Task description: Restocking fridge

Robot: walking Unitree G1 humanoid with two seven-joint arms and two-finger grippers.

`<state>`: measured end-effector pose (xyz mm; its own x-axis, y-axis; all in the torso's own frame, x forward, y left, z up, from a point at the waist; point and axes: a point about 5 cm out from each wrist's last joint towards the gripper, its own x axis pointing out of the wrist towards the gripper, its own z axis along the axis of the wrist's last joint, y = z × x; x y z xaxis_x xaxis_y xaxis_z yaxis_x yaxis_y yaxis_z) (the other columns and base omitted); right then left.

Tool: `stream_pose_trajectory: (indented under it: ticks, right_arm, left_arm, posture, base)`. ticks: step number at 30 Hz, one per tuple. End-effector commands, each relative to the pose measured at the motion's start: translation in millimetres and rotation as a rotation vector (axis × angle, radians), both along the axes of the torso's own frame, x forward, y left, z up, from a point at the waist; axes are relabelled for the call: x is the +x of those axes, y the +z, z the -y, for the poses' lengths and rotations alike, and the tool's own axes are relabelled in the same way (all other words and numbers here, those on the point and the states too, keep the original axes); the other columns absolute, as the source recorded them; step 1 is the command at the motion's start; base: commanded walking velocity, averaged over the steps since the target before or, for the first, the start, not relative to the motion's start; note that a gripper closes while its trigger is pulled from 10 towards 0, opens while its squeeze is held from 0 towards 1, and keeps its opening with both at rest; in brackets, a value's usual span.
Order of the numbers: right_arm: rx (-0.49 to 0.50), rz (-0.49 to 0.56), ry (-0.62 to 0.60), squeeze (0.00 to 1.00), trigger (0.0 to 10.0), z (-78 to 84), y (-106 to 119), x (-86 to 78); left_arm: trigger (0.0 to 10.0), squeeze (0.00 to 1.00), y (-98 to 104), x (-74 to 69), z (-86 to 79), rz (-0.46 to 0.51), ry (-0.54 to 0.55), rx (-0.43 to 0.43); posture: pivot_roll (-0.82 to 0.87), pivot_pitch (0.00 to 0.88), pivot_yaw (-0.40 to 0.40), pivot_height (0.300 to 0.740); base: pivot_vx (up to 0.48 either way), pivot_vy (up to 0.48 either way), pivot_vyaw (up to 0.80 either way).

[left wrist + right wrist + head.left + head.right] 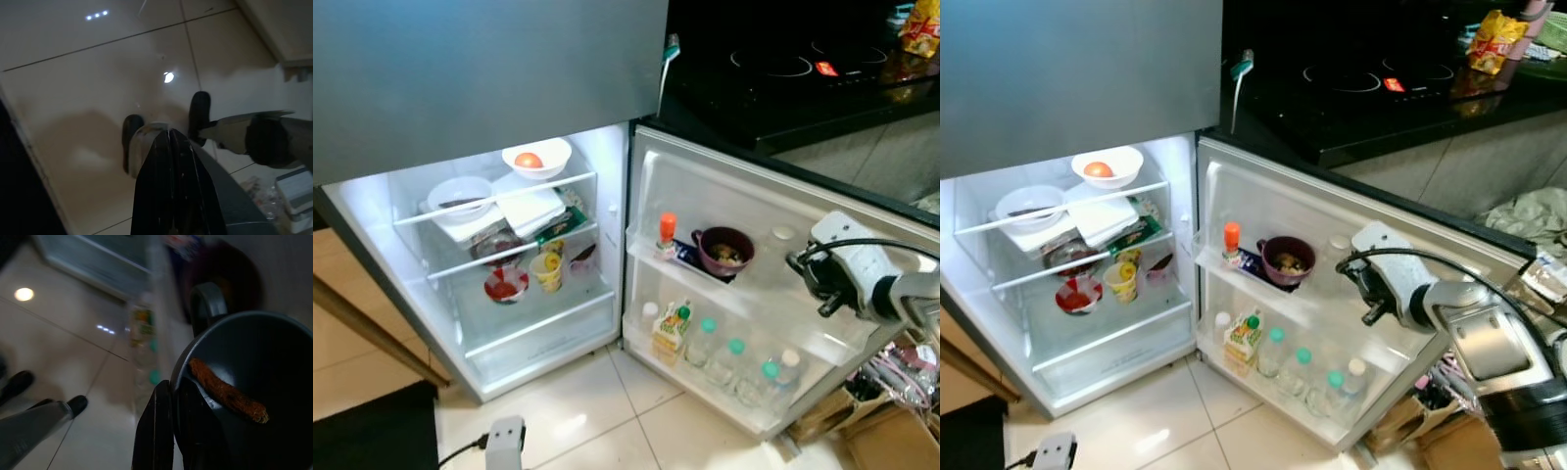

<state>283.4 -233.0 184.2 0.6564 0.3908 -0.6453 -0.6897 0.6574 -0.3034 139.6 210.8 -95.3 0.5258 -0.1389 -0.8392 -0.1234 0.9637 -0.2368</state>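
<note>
Fridge (548,338) stands open, its door (1332,220) swung wide. Our right gripper (171,431) hangs just in front of the door's upper shelf, fingers pinched on the rim of a dark cup (254,382) that holds a brown stick-like piece (227,394). A purple bowl (724,250) and an orange-capped bottle (667,235) sit on that shelf; water bottles (729,357) line the one below. Our left gripper (168,186) hangs over the tiled floor (98,98), fingers pressed together.
</note>
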Motion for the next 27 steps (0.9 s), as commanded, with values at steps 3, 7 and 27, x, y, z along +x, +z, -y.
stream_pose_trajectory:
  ticks: [3, 7, 27]
  right_arm:
    - [0.041, 0.031, 0.191, 0.0, 0.0, -19.3, 7, -13.0]
    - [0.079, 0.142, 0.418, 0.0, 0.0, -50.7, 6, -27.0]
    - [-0.048, 0.084, 0.492, 0.0, 10.0, -91.7, -77, -9.0]
  left_arm:
    - [10.0, 0.0, -1, -2.3, 1.4, -0.02, -0.007, -0.003]
    - [10.0, 0.0, 0, -0.2, -1.0, -0.016, -0.001, -0.001]
    - [10.0, 0.0, 4, 9.9, -6.2, 0.043, 0.003, 0.083]
  posture:
    - [-0.1, 0.0, -0.045, 0.74]
    - [-0.1, 0.0, -0.046, 0.74]
    - [-0.06, 0.0, -0.056, 0.74]
  base:
    - [0.0, 0.0, 0.0]
    - [0.0, 0.0, 0.0]
    - [0.0, 0.0, 0.2]
